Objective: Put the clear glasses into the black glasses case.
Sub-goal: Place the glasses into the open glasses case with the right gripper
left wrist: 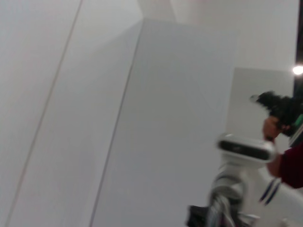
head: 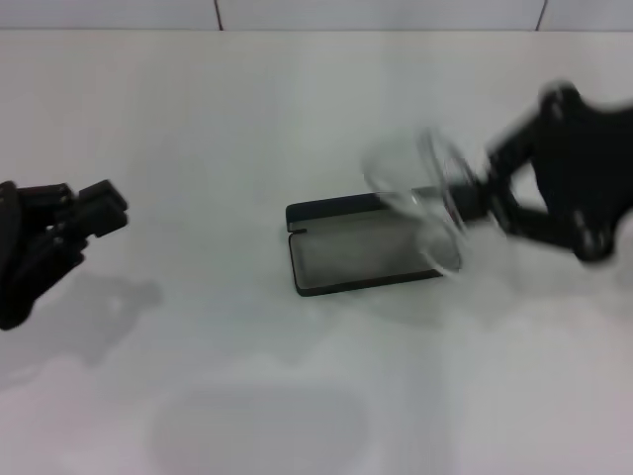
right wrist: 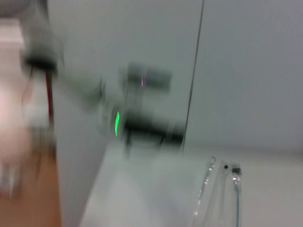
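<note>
In the head view I see a plain white tabletop (head: 198,396) filling the frame, with a tiled wall seam along the top edge. The black glasses case (head: 361,252) lies open and flat just right of centre, long axis running left to right, lid edge toward the top. The right gripper (head: 475,203), at the right edge, is clamped on the clear glasses (head: 430,203), held blurred above the case's right end with the lenses toward frame left; the left gripper (head: 94,213) sits at the left edge, fingers nearly closed, holding nothing.
</note>
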